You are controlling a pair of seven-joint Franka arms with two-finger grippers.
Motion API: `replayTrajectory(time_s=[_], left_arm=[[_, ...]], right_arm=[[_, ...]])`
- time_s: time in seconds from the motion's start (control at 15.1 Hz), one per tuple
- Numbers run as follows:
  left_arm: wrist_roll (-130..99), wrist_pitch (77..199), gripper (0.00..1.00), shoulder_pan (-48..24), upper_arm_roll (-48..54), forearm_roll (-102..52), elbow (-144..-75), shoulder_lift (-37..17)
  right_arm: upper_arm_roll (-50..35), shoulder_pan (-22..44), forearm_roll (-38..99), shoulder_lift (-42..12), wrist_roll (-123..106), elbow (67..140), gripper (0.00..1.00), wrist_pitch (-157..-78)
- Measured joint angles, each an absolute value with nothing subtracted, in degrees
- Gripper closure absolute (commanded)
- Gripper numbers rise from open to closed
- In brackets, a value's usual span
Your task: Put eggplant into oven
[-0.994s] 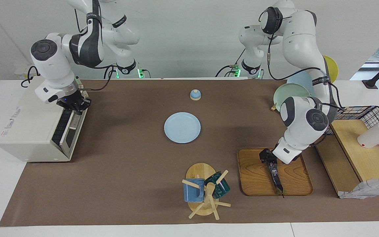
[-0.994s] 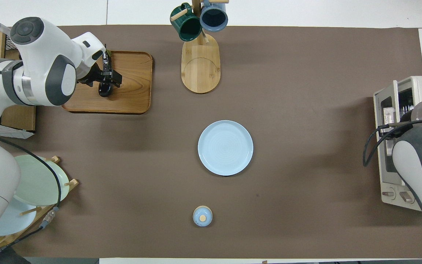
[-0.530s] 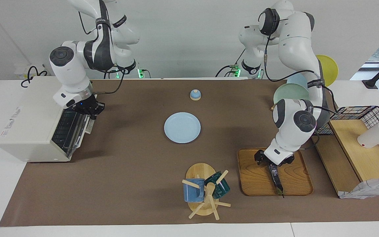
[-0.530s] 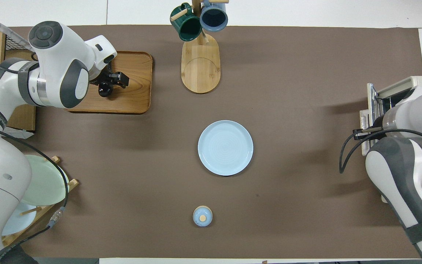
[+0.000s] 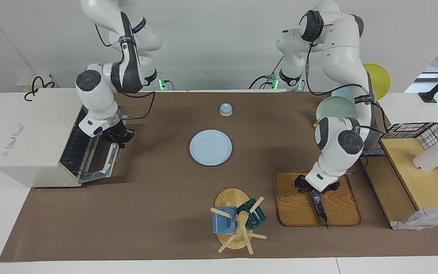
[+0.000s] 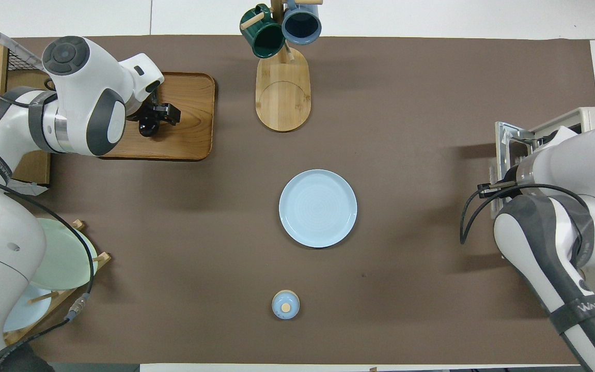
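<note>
Mugs come first at the bottom middle of the facing view: a blue mug [image 5: 223, 222] and a green mug [image 5: 252, 217] hang on a wooden mug tree [image 5: 234, 201] that stands on the brown-covered tabletop [image 5: 146, 213].

Just beside it, toward the left arm's end, lies a wooden tray [image 5: 291, 213]. The eggplant [image 5: 319, 207] lies on this tray, its thin stem tip reaching the tray's lower rim in the frame. The left hand [image 5: 315, 190] is down over the eggplant's thick end with its fingers spread wide. Whether they touch the eggplant cannot be told.

At mid-frame a pale blue plate [image 5: 210, 147] sits alone, well apart from the tray.

At the same height in the frame, at the right arm's end, stands the cream toaster oven [image 5: 32, 137]. Its oven door [image 5: 103, 163] hangs partly open at a slant, and the wire rack shows inside. The right hand [image 5: 119, 137] is at the door's free upper edge, fingers closed tight on it.

Higher in the frame, above the plate, sits a small blue dome with a wooden knob [image 5: 225, 109]. At the upper part of the left arm's end, a pale green plate [image 5: 335, 108] stands on edge in a rack, with a yellow plate [image 5: 382, 78] above it.
</note>
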State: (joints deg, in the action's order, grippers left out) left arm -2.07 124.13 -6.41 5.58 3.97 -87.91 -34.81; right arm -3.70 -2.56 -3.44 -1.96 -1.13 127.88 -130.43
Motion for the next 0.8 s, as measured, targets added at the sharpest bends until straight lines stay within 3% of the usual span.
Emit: replayTrajectory(time_s=[0.13,0.27,0.4,0.46,0.8], left_arm=[[-2.0,124.2,0.17,-6.4,5.6,4.0,-88.4,-34.8],[-2.0,124.2,0.36,-6.4,5.6,4.0,-88.6,-34.8],[-1.9,124.2,0.72,-6.4,5.6,4.1,-88.8,-34.8],[-1.9,124.2,1.00,-6.4,5.5,4.2,-88.8,-34.7],[-1.8,122.9,1.00,-6.4,5.5,4.6,-88.1,-34.2]], right_arm=[[-3.6,-1.8,-3.5,-2.8,0.7,129.7,1.00,-134.2],[-3.5,-1.6,-3.6,-3.3,1.3,130.9,1.00,-136.0],[-3.2,-1.6,-3.6,-3.4,1.4,131.2,1.00,-136.1],[-3.1,-1.6,-3.6,-3.5,1.6,131.2,1.00,-136.1],[-3.2,-0.7,-3.6,-3.5,2.2,129.7,1.00,-133.0]])
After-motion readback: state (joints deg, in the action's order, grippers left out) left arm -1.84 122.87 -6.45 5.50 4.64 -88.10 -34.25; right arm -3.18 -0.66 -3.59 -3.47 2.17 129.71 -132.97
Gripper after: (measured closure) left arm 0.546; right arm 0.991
